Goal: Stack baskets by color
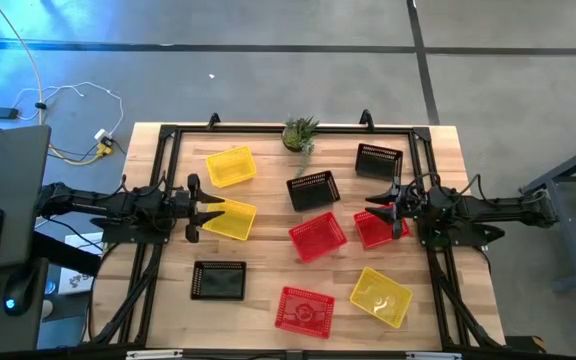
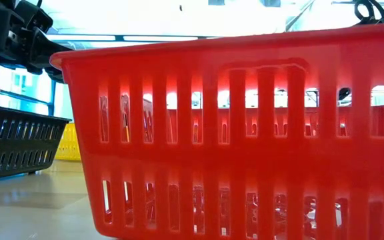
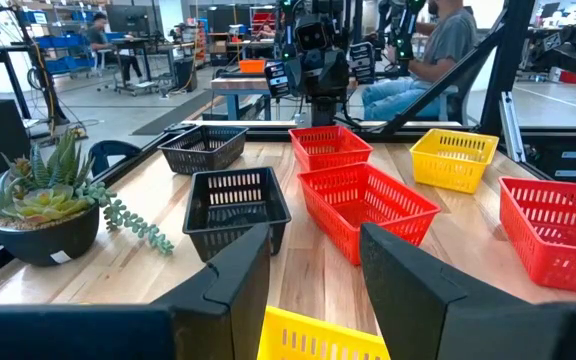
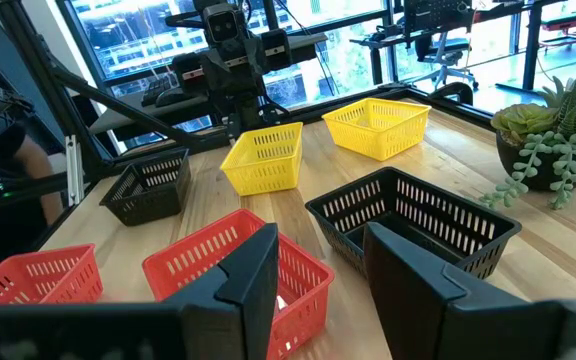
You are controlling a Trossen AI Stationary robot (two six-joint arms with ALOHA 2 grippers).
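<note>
Seen from above, nine small mesh baskets are lying scattered singly across a wooden table (image 1: 168, 300), none stacked yet, so the sorting is judged to be at its start.

Taking the table centre as the clock's middle: a yellow basket (image 1: 230, 166) is sitting at ten o'clock, a second yellow basket (image 1: 228, 219) at nine, and a third yellow basket (image 1: 380, 296) at four. Red baskets are sitting near the centre (image 1: 318, 236), at three o'clock (image 1: 376, 229) and at six (image 1: 304, 309). Black baskets are lying just past centre toward twelve (image 1: 313, 189), at one o'clock (image 1: 378, 160) and at seven (image 1: 219, 281). A potted plant (image 1: 300, 133) is standing at twelve.

The left gripper (image 1: 204, 207) is hovering at nine o'clock, fingers spread and holding nothing, directly over the near rim of the second yellow basket. The right gripper (image 1: 386, 208) is hovering at three o'clock, likewise released and empty, above the red basket there.

To do this step well, each gripper should be lowering so one finger goes inside the wall and one outside, pinching mid-rim rather than a corner, so the basket is hanging level. The yellow one at ten o'clock looks the nearest partner. Exact finger height above the rims is hard to judge, since the table-level view is blocked by a red basket.
</note>
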